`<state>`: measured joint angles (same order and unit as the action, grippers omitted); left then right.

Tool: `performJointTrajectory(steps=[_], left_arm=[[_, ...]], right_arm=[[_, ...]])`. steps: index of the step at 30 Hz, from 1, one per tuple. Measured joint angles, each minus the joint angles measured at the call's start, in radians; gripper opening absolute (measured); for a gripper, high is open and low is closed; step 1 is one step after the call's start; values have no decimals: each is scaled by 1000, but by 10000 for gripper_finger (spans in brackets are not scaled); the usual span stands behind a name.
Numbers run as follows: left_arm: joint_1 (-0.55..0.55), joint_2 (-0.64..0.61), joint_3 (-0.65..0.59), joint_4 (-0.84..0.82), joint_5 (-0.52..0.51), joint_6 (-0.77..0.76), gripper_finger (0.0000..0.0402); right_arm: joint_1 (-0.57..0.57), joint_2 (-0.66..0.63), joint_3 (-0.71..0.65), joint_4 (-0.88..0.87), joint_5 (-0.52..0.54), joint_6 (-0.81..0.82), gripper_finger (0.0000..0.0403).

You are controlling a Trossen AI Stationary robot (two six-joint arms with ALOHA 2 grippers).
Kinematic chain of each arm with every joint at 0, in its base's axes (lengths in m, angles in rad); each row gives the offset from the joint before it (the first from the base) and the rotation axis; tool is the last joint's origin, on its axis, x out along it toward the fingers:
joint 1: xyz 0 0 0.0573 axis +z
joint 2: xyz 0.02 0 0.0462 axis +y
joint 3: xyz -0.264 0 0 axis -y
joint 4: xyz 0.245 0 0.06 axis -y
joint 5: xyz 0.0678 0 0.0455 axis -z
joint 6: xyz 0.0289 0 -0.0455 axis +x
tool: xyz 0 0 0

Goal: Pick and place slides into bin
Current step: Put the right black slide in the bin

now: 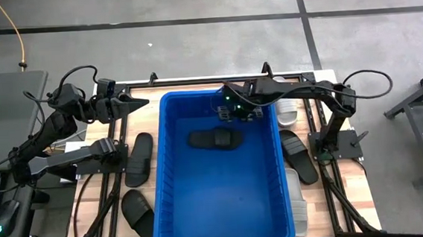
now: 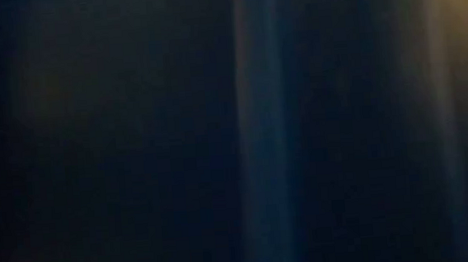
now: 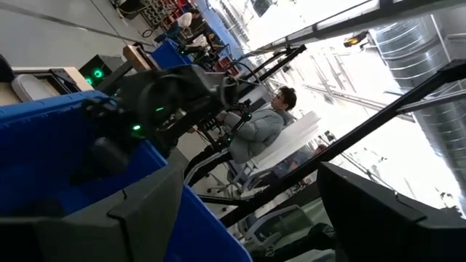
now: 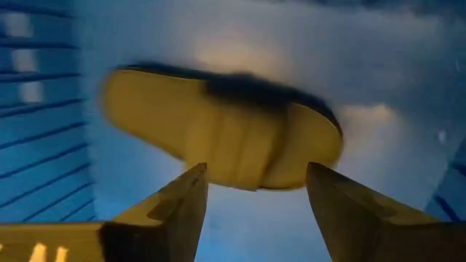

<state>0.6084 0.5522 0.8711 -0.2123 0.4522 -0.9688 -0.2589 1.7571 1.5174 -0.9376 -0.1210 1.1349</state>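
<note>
The blue bin point(image 1: 172, 173) stands in the middle of the table. One black slide point(image 1: 214, 139) lies flat on the bin's floor toward its far end; it also shows in the right wrist view point(image 4: 218, 131). My right gripper point(image 1: 235, 115) hangs over the bin's far end, just above that slide, open and empty point(image 4: 255, 171). My left gripper point(image 1: 139, 103) waits open beside the bin's far left corner point(image 3: 247, 196). Other slides lie on the table on both sides of the bin. The low view is dark and shows nothing clear.
Left of the bin lie two black slides point(image 1: 140, 158) point(image 1: 137, 211). Right of it lie a pale slide point(image 1: 287, 112), a black slide point(image 1: 298, 156) and another pale one point(image 1: 296, 195). A person point(image 3: 258, 120) sits in the room beyond the table.
</note>
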Motion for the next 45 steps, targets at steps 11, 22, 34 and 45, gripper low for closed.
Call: performJointTrajectory(steps=[11,22,34,45], left_arm=[[0,0,0,0,-15,38,303],[0,0,0,9,-19,68,303],[0,0,0,8,-101,27,303],[0,0,0,-1,-153,45,303]], right_arm=[[112,-5,329,-39,217,-176,220],[227,-6,476,36,265,-393,220],[234,-8,492,-58,138,-578,220],[206,-102,492,-63,143,-618,220]])
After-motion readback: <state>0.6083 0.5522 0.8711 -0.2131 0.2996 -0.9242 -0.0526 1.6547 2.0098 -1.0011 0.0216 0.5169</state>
